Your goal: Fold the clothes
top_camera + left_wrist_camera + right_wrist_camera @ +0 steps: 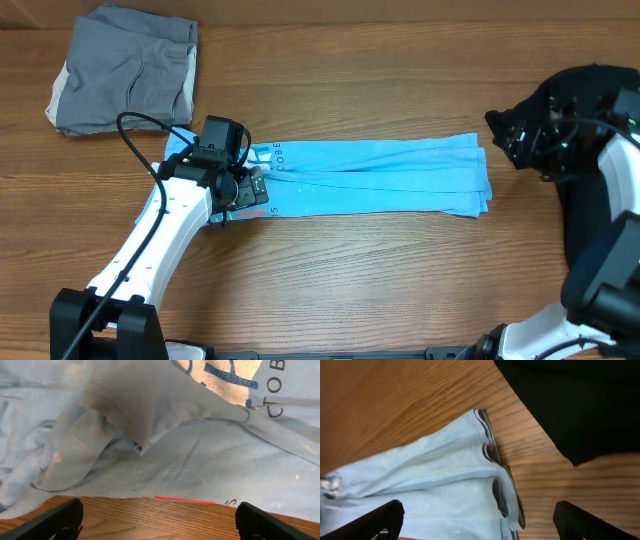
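Both spread wide, left tool (248,190) over folded blue T-shirt (380,175), right tool (503,135) beside it.

Blue T-shirt (380,175), long folded strip

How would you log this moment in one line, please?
blue shirt: long folded strip | left gripper: open, at lettered end | right gripper: open, at plain end

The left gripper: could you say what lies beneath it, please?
The lettered end of the blue T-shirt lies under the open left gripper; the table beneath that cloth is hidden.
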